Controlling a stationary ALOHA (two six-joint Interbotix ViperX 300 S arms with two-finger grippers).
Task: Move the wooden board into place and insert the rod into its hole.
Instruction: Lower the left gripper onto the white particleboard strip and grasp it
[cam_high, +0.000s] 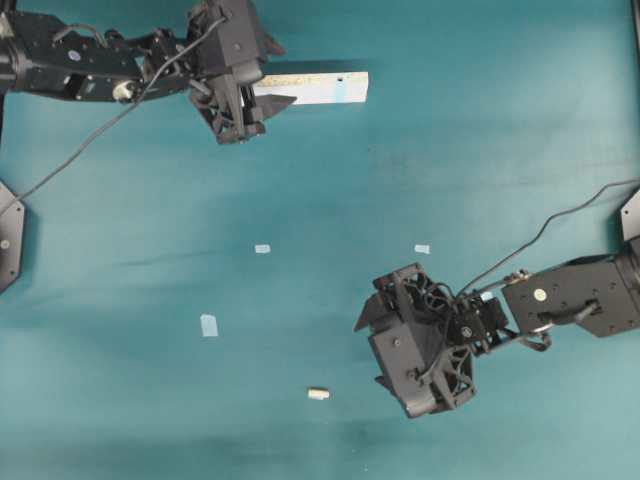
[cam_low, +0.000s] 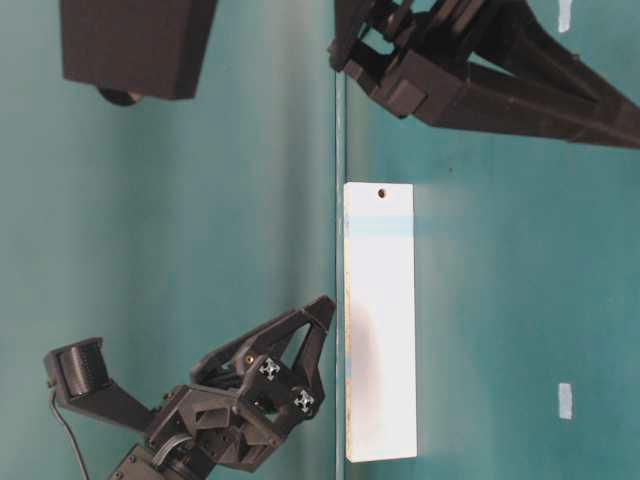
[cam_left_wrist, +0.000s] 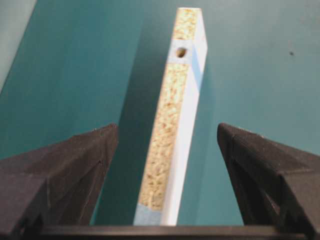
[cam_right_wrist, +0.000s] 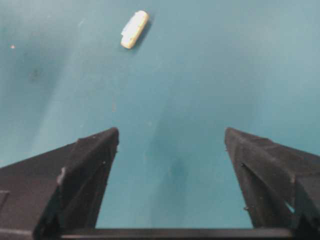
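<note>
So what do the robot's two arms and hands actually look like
Both arms are matte black, boxy segments with round silver joint caps and thin dark cables trailing off. The left hand and right hand each end in two black wedge-shaped plastic fingers; small cross-head screws show at table level.

Flat teal table surface (cam_high: 480, 150) under even light, 4 small pale-blue tape squares (cam_high: 209, 325).
</note>
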